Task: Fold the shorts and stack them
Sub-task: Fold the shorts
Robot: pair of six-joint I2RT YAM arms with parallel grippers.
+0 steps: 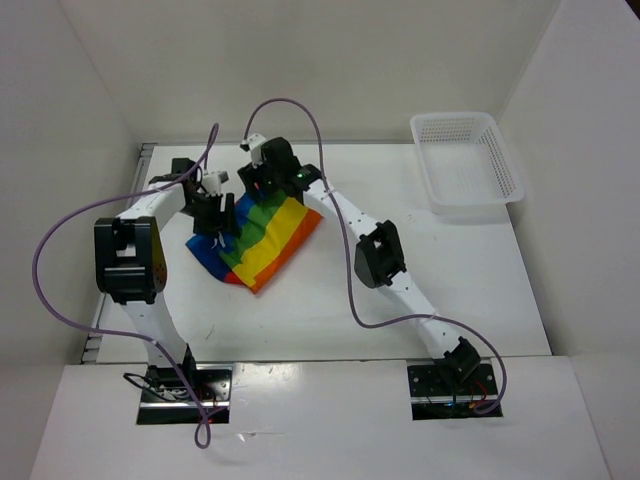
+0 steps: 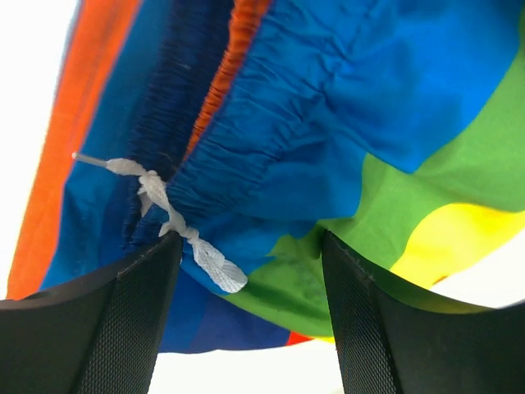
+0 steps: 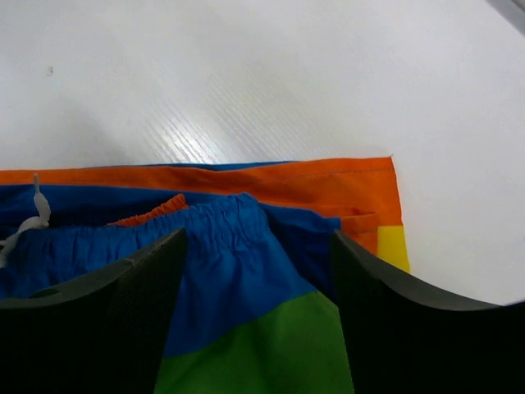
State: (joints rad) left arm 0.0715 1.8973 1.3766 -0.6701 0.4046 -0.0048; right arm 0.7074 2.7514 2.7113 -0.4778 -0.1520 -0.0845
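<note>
The shorts (image 1: 265, 240) lie folded on the table, a rainbow-striped bundle left of centre. My left gripper (image 1: 213, 222) hovers over their left end and my right gripper (image 1: 262, 190) over their far edge. In the left wrist view the jaws of the left gripper (image 2: 250, 246) stand wide apart. Beyond them are the blue waistband of the shorts (image 2: 328, 123) and the knotted white drawstring (image 2: 164, 209). The right gripper (image 3: 258, 242) is open too, its fingers straddling the blue and green fabric of the shorts (image 3: 238, 271) without pinching it. The drawstring (image 3: 33, 217) shows at that view's left edge.
A white mesh basket (image 1: 465, 160) stands at the table's far right corner. White walls close in the table (image 1: 420, 290) on the left, back and right. Purple cables loop over both arms.
</note>
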